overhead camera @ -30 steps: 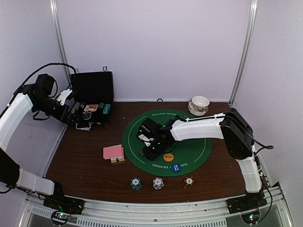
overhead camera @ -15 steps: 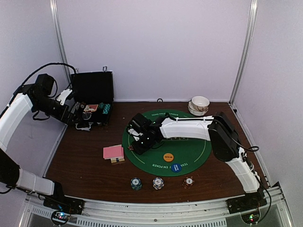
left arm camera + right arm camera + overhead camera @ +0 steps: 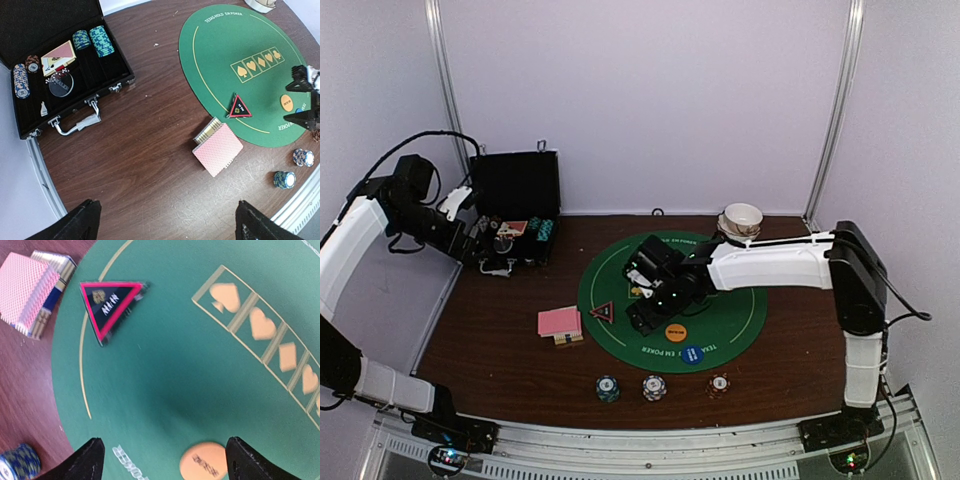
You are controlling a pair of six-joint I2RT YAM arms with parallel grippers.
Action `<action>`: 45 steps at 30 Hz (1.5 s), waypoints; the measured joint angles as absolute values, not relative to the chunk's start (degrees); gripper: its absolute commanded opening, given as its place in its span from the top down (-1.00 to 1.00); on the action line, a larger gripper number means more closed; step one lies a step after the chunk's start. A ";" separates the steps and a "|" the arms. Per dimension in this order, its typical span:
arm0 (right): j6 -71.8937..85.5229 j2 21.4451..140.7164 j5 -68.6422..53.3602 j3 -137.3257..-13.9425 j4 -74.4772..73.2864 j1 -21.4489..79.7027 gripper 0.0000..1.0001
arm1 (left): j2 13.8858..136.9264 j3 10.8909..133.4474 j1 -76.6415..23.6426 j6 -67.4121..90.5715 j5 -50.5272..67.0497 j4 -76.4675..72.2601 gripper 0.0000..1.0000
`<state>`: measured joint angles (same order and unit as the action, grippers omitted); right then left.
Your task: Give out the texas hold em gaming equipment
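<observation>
Since the triangle marker (image 3: 110, 302) lies at the mat (image 3: 165, 380) edge, probably its spot, my right claw (image 3: 164, 440) and left claw (image 3: 166, 205) gape empty.

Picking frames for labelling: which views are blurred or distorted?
Right wrist: smeared throughout, lettering on the triangle marker and orange button soft. Left wrist: sharp, though the table's edge bows near the corner. Top external: sharp, evenly lit.
</observation>
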<state>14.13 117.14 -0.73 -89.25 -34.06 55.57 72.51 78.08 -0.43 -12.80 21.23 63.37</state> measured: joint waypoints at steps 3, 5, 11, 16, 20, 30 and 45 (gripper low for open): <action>15.29 111.55 1.08 -82.28 -33.39 55.37 -0.77 | 72.51 78.78 -0.45 -12.80 21.54 63.64 -0.95; 16.23 109.71 1.76 -79.07 -33.15 55.24 -0.77 | 72.51 79.22 -0.45 -12.80 21.69 63.86 -0.95; 19.09 108.71 2.39 -71.85 -32.36 55.24 -0.66 | 72.51 79.79 -0.43 -12.80 21.93 64.79 -0.95; 20.95 108.71 2.37 -70.54 -31.46 55.20 -0.47 | 72.51 80.14 -0.45 -12.80 22.13 64.82 -0.95; 21.76 108.73 1.85 -70.39 -29.98 54.78 -0.28 | 72.51 80.16 -0.45 -12.80 22.17 64.84 -0.95; 22.90 110.30 0.45 -70.70 -28.38 52.62 -0.12 | 72.51 80.31 -0.43 -12.78 22.63 64.82 -0.95; 21.98 112.40 1.32 -74.41 -28.77 51.40 0.21 | 72.53 80.47 -0.45 -12.75 22.79 64.84 -0.95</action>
<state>21.98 112.40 1.32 -74.41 -28.77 51.40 72.53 80.47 -0.45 -12.75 22.79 64.84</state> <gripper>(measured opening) 0.392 0.976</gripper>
